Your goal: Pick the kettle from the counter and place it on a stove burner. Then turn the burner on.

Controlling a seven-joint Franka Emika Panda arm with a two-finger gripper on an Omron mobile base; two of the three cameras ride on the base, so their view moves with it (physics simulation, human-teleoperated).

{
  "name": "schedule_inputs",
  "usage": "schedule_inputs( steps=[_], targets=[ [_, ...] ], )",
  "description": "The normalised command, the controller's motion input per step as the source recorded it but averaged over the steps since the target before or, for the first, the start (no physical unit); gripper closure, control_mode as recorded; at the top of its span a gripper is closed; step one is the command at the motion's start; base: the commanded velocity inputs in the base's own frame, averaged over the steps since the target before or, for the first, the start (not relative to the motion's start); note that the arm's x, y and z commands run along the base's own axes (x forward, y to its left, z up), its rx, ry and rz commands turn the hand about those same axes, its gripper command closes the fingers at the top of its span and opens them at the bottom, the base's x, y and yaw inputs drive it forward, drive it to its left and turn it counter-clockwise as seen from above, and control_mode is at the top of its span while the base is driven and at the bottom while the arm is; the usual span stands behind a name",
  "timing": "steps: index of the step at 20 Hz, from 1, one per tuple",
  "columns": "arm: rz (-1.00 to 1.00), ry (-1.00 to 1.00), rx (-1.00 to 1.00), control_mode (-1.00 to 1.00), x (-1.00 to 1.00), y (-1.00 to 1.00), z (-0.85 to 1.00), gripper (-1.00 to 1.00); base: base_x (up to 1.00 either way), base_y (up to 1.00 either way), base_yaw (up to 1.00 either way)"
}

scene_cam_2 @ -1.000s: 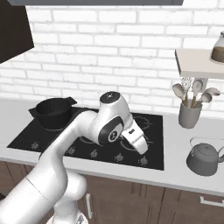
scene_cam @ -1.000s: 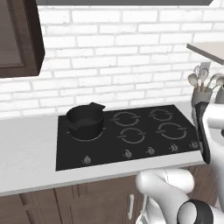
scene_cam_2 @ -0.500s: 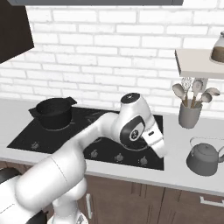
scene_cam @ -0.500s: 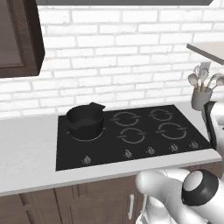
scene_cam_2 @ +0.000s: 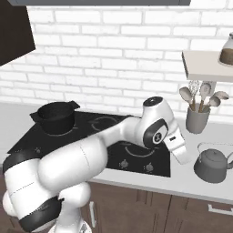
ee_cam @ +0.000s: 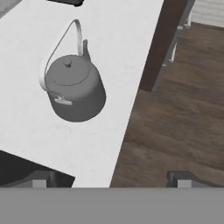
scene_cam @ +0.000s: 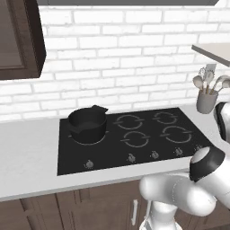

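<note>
The counter (scene_cam_2: pixel 191 179) runs long and pale under the white brick wall, and set into it is the black glass cooktop (scene_cam: pixel 67 157) with its ring-marked burners; the nearest free stove burner (scene_cam: pixel 136 139) sits bare at the front right of the glass. A black pot (scene_cam: pixel 87 123) with side handles stands on the rear left ring. The white arm (scene_cam_2: pixel 113 141) reaches across from the base toward the right end of the worktop, its wrist hanging over the slab just beside the cooktop's edge. There the kettle (scene_cam_2: pixel 212 164) stands upright on the counter, lid on, well clear of the glass and near the front edge; from the hand view it (ee_cam: pixel 74 89) lies ahead of and to the left of the fingers, its arched handle up and spout pointing away. Behind it, by the wall, a grey utensil cup (scene_cam_2: pixel 197 119) holds spoons and a whisk, under a shelf with a jar (scene_cam_2: pixel 226 50). The gripper (ee_cam: pixel 109 178) has its two dark tips spread wide apart with nothing between them, over the counter's front edge and the wood floor (ee_cam: pixel 183 118) beyond.
</note>
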Motion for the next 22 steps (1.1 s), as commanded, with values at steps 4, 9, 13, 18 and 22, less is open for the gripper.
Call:
schedule_inputs(
  steps=[4,9,13,18,22],
  targets=[
    [-0.01,-0.01,0.0,-1.0,0.05,-0.18,-0.11,-1.0,0.0,0.0,0.0],
    [0.0,-0.04,0.0,-1.0,0.29,-0.09,-0.29,-1.0,0.0,0.0,0.0],
    [0.0,0.0,0.0,-1.0,0.49,-0.01,-0.34,-1.0,0.0,0.0,0.0],
    [0.0,0.0,0.01,-1.0,0.39,-0.16,-0.17,-1.0,0.0,0.0,0.0],
    [0.0,0.0,0.04,-1.0,0.17,-0.42,-0.03,-1.0,0.0,0.0,0.0]
  ],
)
